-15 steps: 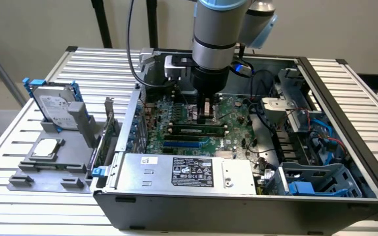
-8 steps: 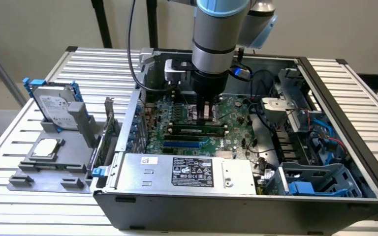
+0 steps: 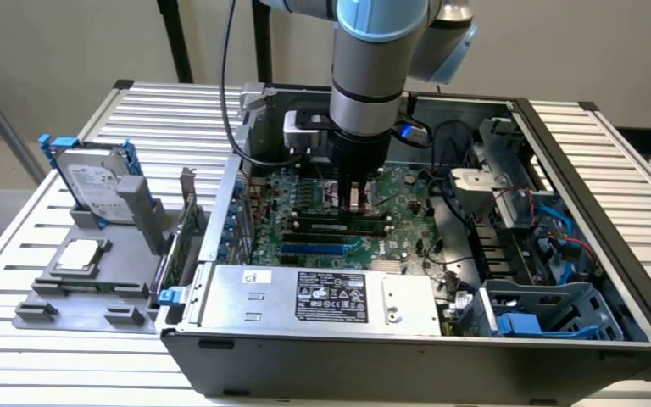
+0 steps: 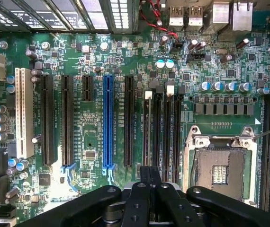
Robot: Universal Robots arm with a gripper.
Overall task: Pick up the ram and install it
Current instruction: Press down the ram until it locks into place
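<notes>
The two black fingers point(image 4: 142, 177) sit pressed together with only a thin seam between them, and I see nothing pinched there. The gripper point(image 3: 354, 203) hangs low inside the open computer case point(image 3: 597, 254), its tip close over the black memory slots point(image 4: 166, 132) of the green motherboard point(image 4: 90, 137).

The ram point(image 3: 331, 225) lies as a narrow green stick along those slots, just beside the fingertips on the side nearer the power supply point(image 3: 314, 297) (I cannot tell whether the fingers touch it, or whether it is fully seated).

From the wrist, the memory slots run side by side between a long blue slot point(image 4: 107, 123) and the open metal CPU socket point(image 4: 220, 165), with a white slot point(image 4: 23, 113) further out past a row of black ones.

Outside the case, towards the exterior view's left, a grey holder point(image 3: 88, 288) rests on the slatted table point(image 3: 31, 212). A hard drive point(image 3: 94, 182) stands upright in it and a square processor point(image 3: 80, 254) lies flat near its middle
</notes>
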